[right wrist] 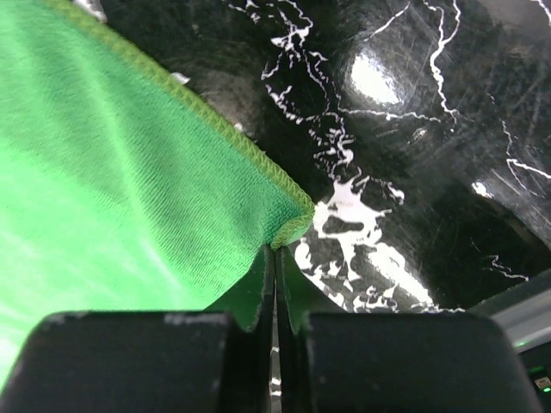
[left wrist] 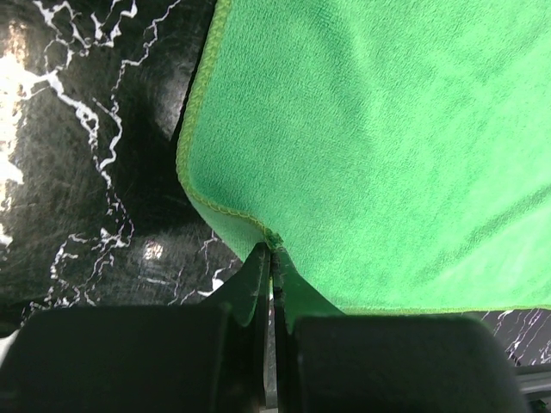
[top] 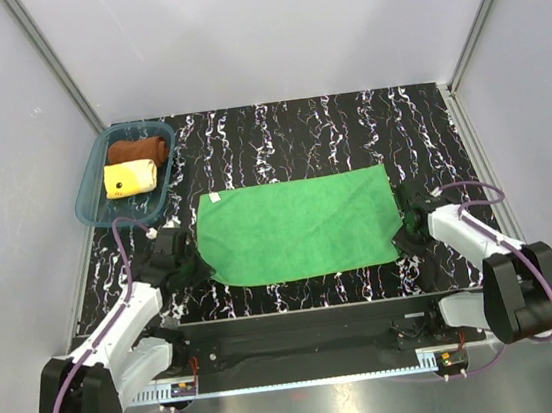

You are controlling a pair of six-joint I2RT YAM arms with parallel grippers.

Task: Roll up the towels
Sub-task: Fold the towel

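**Both tools pinch the near corners of the green towel**

I have the bright green cloth towel (top: 299, 226) lying flat and spread out in the middle of the black marbled worktop (top: 297, 128). My left tool (left wrist: 273, 249) is pressed together on the towel's near left corner. My right tool (right wrist: 275, 251) is pressed together on its near right corner. I think holding both corners at once lets the near edge lift evenly and turn over to begin a roll, without going crooked.

Both arms reach forward from their bases and bend low. Their wrists are close to the worktop, one at each side of the cloth.

The rust-brown cloth towel (top: 138, 148) and the pale yellow cloth towel (top: 129, 177) sit touching in the translucent teal plastic tray (top: 87, 197) at the far left, well apart from the green one. They look rolled already, so I judge this is the last towel to roll.
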